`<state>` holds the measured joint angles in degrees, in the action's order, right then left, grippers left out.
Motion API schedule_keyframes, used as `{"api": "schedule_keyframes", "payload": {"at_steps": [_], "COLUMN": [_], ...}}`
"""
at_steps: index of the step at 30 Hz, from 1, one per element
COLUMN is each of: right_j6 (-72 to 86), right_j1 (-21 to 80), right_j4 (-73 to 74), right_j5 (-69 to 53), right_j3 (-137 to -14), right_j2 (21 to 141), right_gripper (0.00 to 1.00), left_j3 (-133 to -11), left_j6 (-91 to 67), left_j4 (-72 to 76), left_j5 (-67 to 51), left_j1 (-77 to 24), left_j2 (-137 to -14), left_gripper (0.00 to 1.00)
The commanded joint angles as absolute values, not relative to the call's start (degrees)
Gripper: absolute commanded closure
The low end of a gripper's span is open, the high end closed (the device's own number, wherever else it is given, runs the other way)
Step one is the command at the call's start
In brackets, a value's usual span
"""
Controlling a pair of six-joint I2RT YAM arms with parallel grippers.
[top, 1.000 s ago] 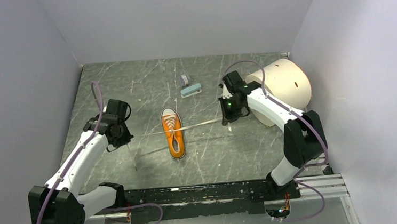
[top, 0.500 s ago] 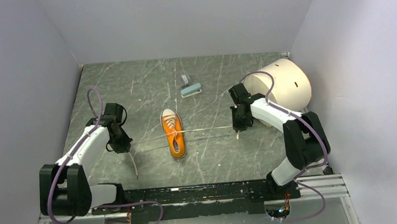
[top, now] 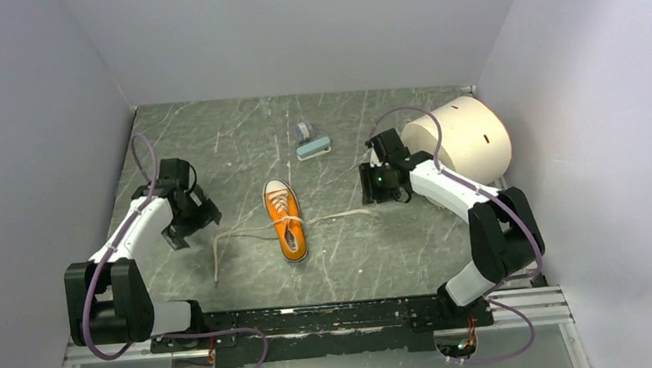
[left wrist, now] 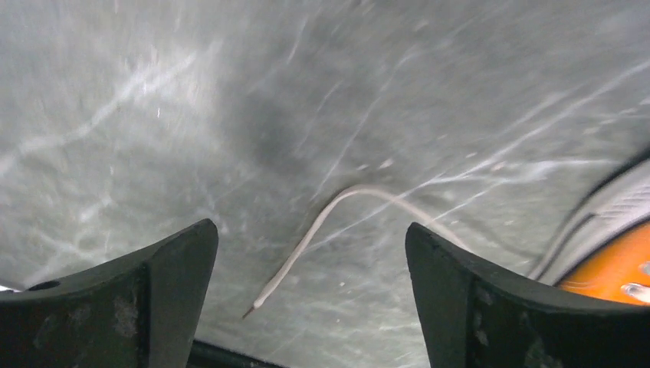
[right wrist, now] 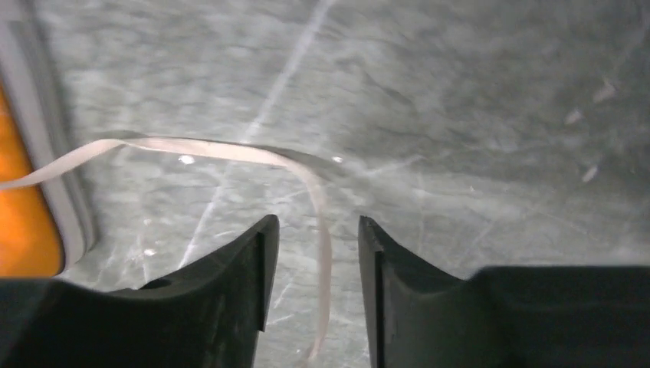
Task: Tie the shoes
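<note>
Nearest the arm bases, the tip of the left lace (top: 216,276) lies slack on the grey surface (top: 364,269) and curves back up to the orange shoe (top: 286,222). The shoe sits sole down at mid-surface with its toe pointing away. Left of the shoe, the left claw (left wrist: 310,234) hovers low with its 2 fingers spread wide; the lace lies loose between them and touches neither. Right of the shoe and slightly farther back, the right claw (right wrist: 318,230) stands partly open, and the right lace (right wrist: 192,147) droops through the narrow gap unpinched, so neither claw holds anything. Beyond the toe sit a small blue block (top: 313,148) and a grey piece (top: 302,131), and far right of the shoe a cream tub (top: 464,142) lies on its side. Whether a knot sits over the tongue is too small to tell. With both ends slack, any crossing could loosen. A claw closing on a flat lace may scrape the surface and miss, and a 1-sided tug could drag the light shoe.
</note>
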<state>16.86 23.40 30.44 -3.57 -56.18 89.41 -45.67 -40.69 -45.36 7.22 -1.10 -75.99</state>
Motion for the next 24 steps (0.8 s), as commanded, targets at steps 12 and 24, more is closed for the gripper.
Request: {"api": "schedule_keyframes", "payload": {"at_steps": [12, 24], "right_j6": [-1.5, 5.9], "right_j1": [28.6, 28.3], "right_j4": [16.1, 20.4], "right_j5": [-23.3, -18.6], "right_j3": [-60.8, -58.7], "right_j2": [84.9, 87.4], "right_gripper": [0.23, 0.23], "left_j3": [-42.7, -36.5], "left_j6": [25.3, 27.5], "left_j4": [-21.1, -11.3], "left_j5": [-11.3, -20.3], "left_j1": [-21.6, -24.3], "left_j2": [-66.6, -73.1], "left_gripper": [0.02, 0.17]}}
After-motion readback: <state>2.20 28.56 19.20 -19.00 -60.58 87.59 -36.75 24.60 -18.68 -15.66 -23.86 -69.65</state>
